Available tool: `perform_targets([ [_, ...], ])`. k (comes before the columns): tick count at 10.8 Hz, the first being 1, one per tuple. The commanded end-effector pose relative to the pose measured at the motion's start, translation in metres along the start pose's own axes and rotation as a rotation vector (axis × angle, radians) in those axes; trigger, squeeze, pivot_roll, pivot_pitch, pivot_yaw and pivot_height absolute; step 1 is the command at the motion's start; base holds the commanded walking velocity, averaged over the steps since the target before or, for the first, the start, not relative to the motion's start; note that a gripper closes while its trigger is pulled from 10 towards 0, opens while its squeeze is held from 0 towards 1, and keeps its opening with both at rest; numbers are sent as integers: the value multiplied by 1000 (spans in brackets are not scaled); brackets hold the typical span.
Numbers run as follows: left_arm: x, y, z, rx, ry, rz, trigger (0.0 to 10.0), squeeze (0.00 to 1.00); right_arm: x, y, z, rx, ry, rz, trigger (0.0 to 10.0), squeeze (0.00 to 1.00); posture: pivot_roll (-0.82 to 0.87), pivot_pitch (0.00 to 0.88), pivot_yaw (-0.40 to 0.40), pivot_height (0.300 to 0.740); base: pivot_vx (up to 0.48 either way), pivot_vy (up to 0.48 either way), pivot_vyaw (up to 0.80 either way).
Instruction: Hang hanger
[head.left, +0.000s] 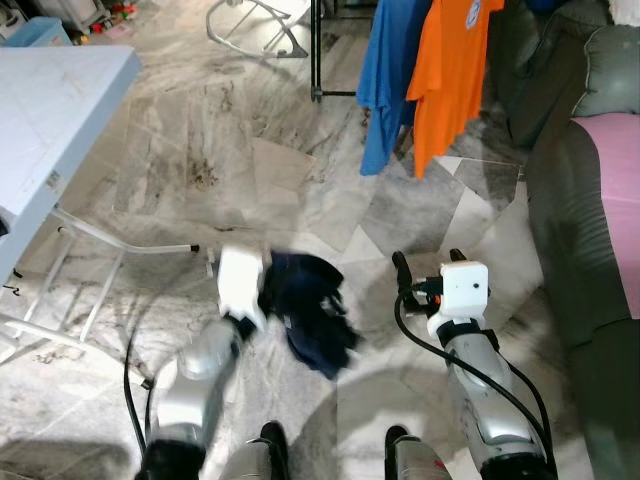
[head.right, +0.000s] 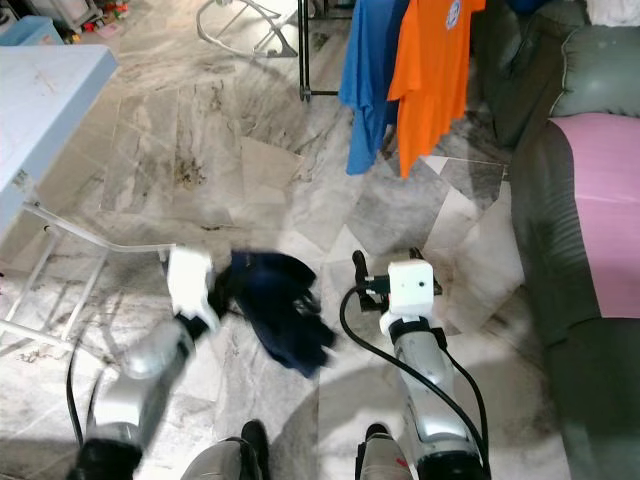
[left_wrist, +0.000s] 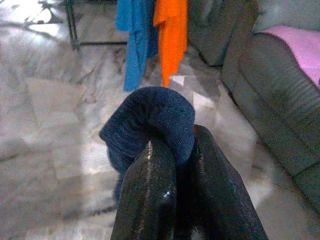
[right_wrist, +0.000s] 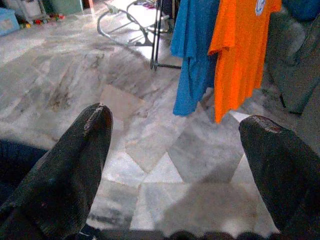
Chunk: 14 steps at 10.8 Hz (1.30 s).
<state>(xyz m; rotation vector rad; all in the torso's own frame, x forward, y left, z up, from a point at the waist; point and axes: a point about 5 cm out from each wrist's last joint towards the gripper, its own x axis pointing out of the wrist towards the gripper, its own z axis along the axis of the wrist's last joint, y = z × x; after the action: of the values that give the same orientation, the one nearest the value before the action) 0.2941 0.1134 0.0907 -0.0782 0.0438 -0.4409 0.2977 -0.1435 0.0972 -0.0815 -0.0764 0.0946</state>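
Observation:
My left gripper (left_wrist: 182, 135) is shut on a dark navy garment (head.left: 310, 305), which hangs bunched and blurred from it above the floor. In the left wrist view the navy cloth (left_wrist: 150, 115) bulges over the closed fingertips. I cannot make out a hanger in the cloth. To its right at the same height, my right gripper (head.left: 428, 262) stands open with nothing between its fingers (right_wrist: 97, 120). Ahead, a blue shirt (head.left: 385, 70) and an orange shirt (head.left: 450, 70) hang side by side from a black clothes rack (head.left: 316, 50).
A light blue folding table (head.left: 50, 110) with white legs stands on my left. A grey sofa (head.left: 560, 200) with a pink cloth (head.left: 615, 180) runs along the right. A white metal frame (head.left: 255, 20) lies at the back. Marble floor (head.left: 250, 170) lies between me and the rack.

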Motion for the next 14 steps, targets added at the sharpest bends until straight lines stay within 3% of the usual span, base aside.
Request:
perform_targets([
  [1,-6,4,1,4,-29,51,10000,0,0,3,-2,12,9,1,10000,0,-111,245,94,740,0,0,0],
  [4,-5,7,8,-23,-59,92,10000,0,5,5,2,11,-4,32,10000,0,-102,232,84,740,109,0,0],
  [6,7,4,14,-21,-83,81,10000,0,11,5,4,11,-10,28,10000,0,-107,220,94,740,341,0,0],
  [9,15,-6,18,-22,-107,39,10000,0,3,7,3,22,-14,16,10000,0,-146,211,100,740,439,0,0],
  [14,11,-1,11,-26,-103,99,10000,0,0,-6,0,32,2,-7,10000,0,-151,209,71,740,453,0,0],
])
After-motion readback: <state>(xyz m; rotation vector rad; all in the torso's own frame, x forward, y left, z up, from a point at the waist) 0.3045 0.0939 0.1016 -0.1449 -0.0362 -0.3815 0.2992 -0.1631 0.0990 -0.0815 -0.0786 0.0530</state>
